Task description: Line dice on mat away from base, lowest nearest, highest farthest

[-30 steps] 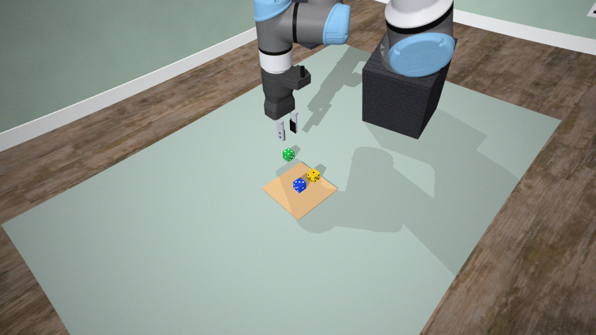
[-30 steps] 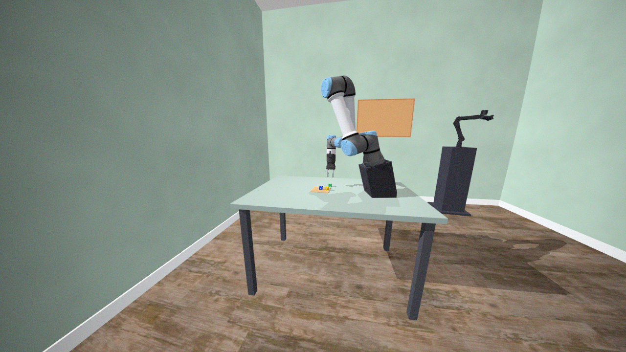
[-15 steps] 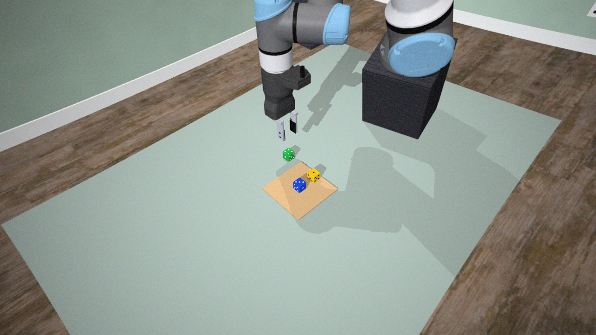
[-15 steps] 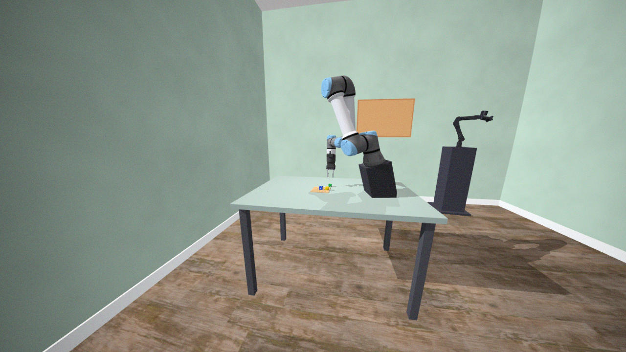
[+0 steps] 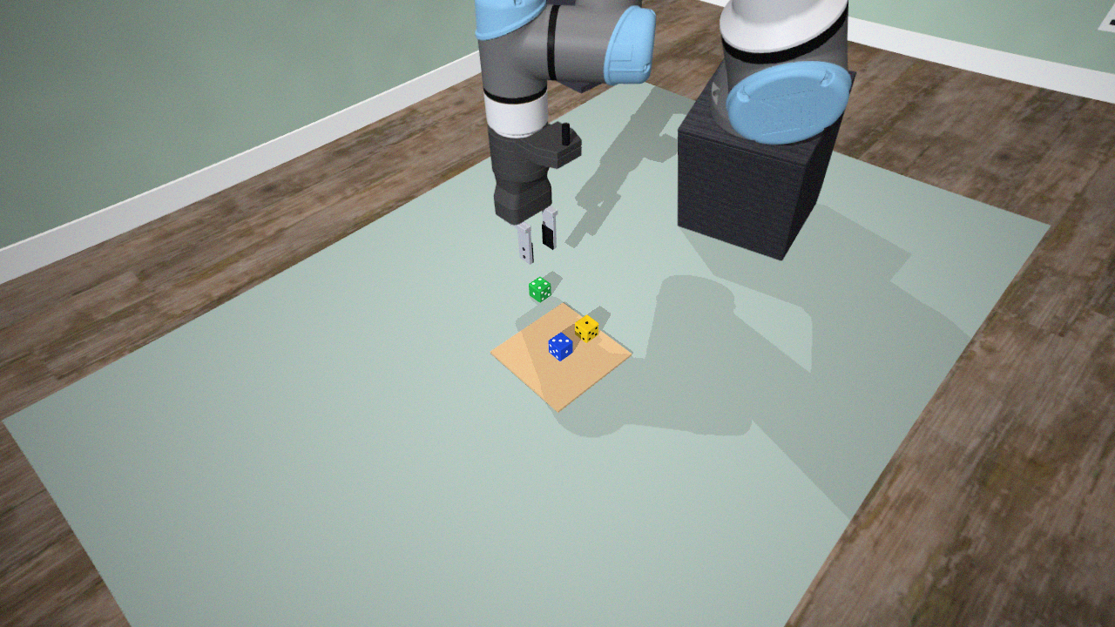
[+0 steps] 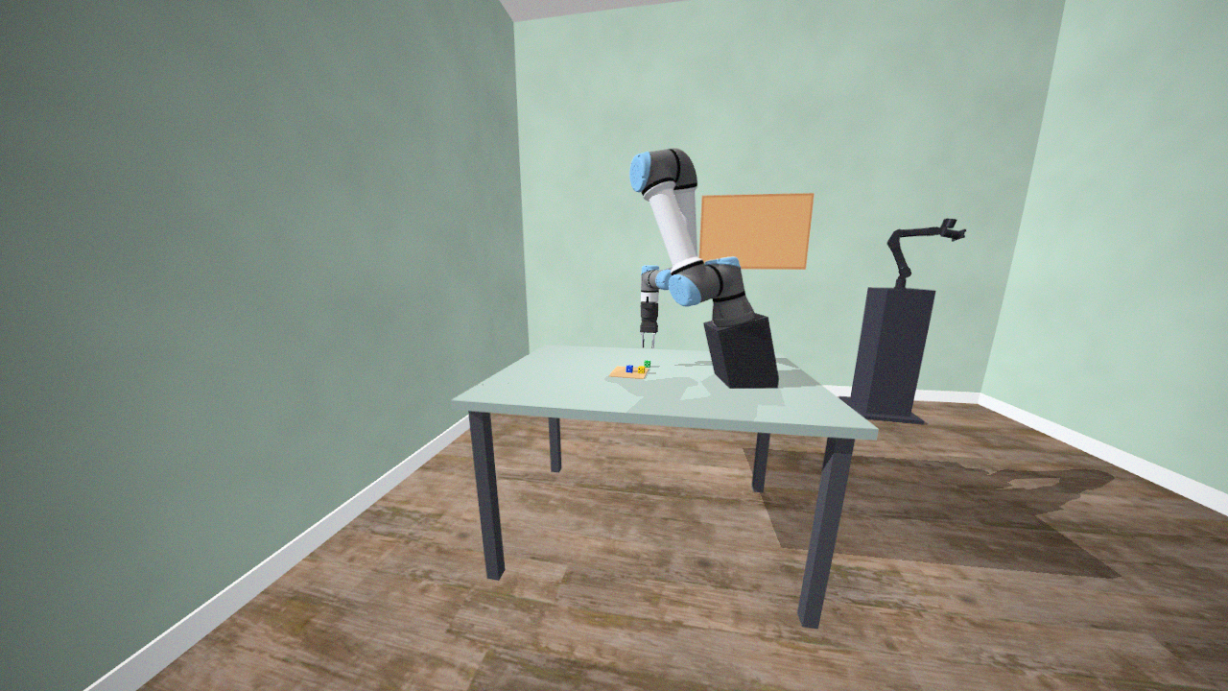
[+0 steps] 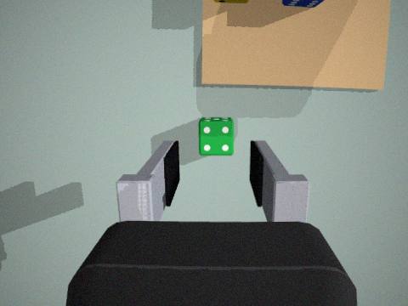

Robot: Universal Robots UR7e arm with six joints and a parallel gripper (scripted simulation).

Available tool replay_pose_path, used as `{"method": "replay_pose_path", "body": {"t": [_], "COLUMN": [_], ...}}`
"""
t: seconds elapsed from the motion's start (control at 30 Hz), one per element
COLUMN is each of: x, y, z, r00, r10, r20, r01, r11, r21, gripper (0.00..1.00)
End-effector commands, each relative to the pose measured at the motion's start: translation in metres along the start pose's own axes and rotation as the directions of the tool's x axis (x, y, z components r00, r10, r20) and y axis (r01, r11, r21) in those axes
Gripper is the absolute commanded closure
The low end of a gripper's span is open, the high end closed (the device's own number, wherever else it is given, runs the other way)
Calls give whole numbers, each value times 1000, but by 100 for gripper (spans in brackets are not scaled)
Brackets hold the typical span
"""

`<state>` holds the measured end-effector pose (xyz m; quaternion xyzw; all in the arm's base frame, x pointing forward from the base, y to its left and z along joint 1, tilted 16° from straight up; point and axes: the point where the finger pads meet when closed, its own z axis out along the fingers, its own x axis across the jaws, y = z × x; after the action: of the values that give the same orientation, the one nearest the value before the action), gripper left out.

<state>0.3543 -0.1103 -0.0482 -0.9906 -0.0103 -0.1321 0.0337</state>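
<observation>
Lining up the green die, looks like pickup time

Gripper [image 5: 537, 255] [image 6: 648, 345] [image 7: 214, 161] fingers are apart, nothing between. Green die [image 5: 539, 289] [image 6: 647, 363] [image 7: 216, 137], four up, sits below them, off the mat [image 5: 557, 389] [image 6: 616, 374] [image 7: 263, 55]; yellow [image 5: 586, 328] [image 6: 641, 369] [image 7: 231, 1] and blue dice [image 5: 559, 347] [image 6: 629, 369] [image 7: 303, 2] lie farther off. I'd centre, lower straight, then squeeze

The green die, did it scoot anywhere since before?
No. In the top view, the green die sits beside the same mat corner as before.
</observation>
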Motion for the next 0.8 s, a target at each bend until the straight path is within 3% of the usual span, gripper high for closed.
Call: {"method": "replay_pose_path", "body": {"t": [0.0, 0.77], "x": [0, 0], "y": [0, 0], "z": [0, 19], "r00": [1000, 1000], "r10": [0, 0], "r20": [-1, -1], "r01": [0, 0], "r11": [1000, 1000], "r21": [-1, -1], "gripper": [21, 21]}}
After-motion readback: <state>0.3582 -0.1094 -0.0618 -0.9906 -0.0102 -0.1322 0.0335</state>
